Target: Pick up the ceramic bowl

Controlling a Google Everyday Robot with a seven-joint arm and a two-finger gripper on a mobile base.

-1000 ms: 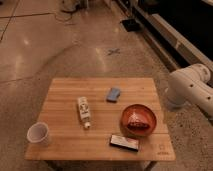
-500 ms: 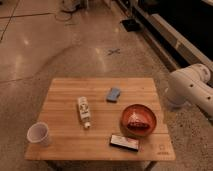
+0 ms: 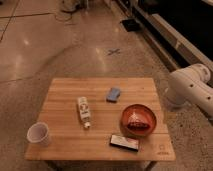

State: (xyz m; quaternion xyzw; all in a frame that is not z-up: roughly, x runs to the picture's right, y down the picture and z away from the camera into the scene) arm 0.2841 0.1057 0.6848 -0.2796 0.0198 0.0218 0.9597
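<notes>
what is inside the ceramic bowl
The ceramic bowl shows a dark red inside with a pale patch near the middle, object or glare I cannot tell; the bottom beneath it is hidden. The gripper is out of view; only the arm shows, right of the table.

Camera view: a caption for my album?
Red bowl on a wooden table, robot arm at right, gripper out of view.

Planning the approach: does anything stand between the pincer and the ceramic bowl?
The pincer is out of view; only the white arm shows, right of the table. Nothing visible lies between it and the ceramic bowl; the dark box lies front-left.
</notes>
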